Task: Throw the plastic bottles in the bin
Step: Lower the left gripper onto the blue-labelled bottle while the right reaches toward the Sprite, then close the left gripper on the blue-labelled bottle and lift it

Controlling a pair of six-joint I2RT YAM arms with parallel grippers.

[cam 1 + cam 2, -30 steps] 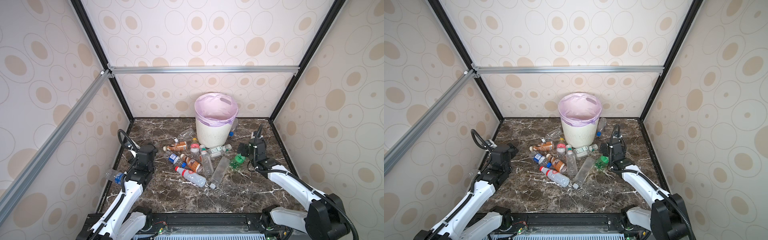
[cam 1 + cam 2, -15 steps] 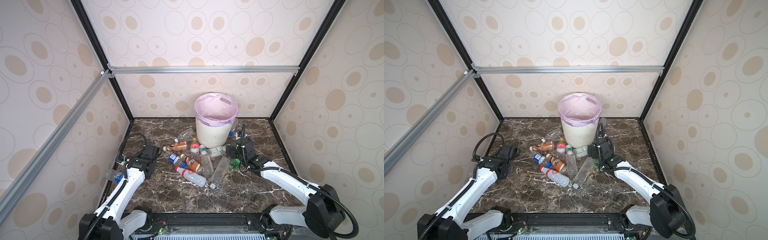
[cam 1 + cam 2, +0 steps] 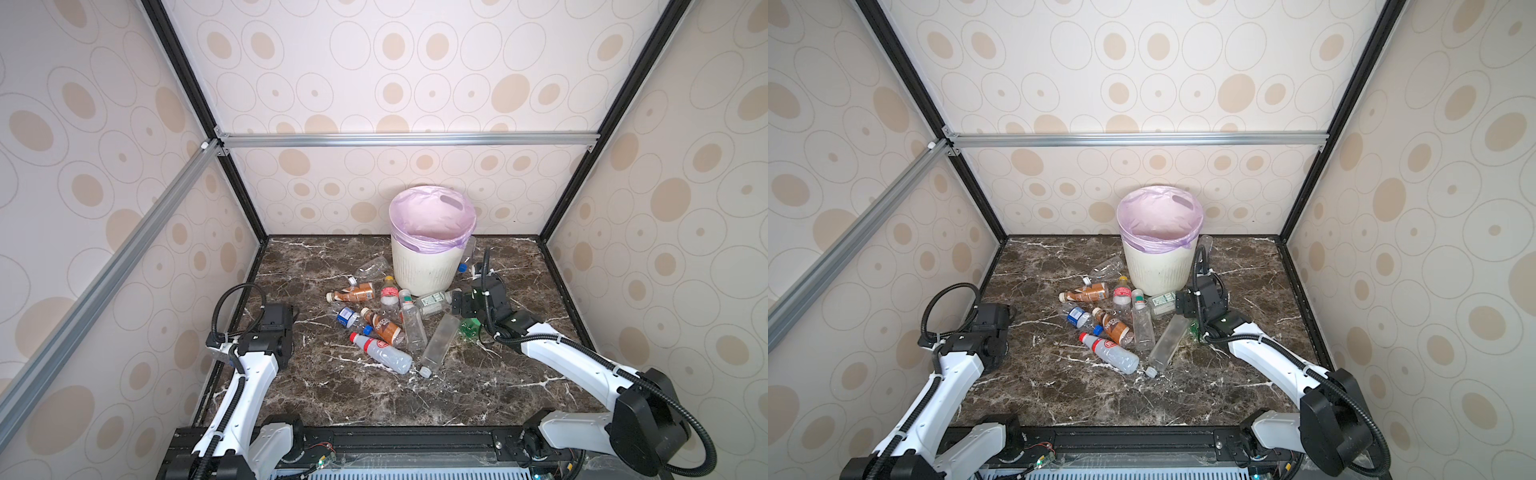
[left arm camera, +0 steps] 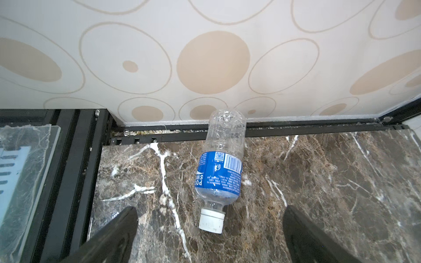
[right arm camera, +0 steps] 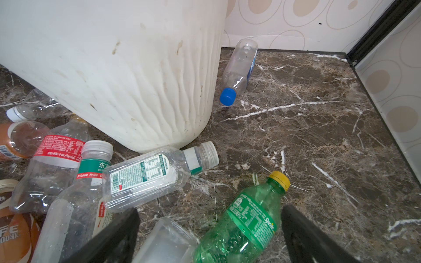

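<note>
Bent left arm (image 3: 249,374) sat low at table (image 3: 332,395) left edge, left gripper (image 4: 210,210) spread wide, empty, facing blue-label bottle (image 4: 219,164) lying by wall (image 4: 205,68); right arm (image 3: 561,357) reached forward low, right gripper (image 5: 210,210) spread, empty, over green bottle (image 5: 248,218) near bin (image 3: 424,270); other bottles (image 3: 384,322) lay heaped before bin

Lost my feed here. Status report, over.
Left gripper open, lined up on blue-labelled bottle. Right gripper open, lined up on green Sprite bottle. Clear bottles crowd it beside bin.
</note>
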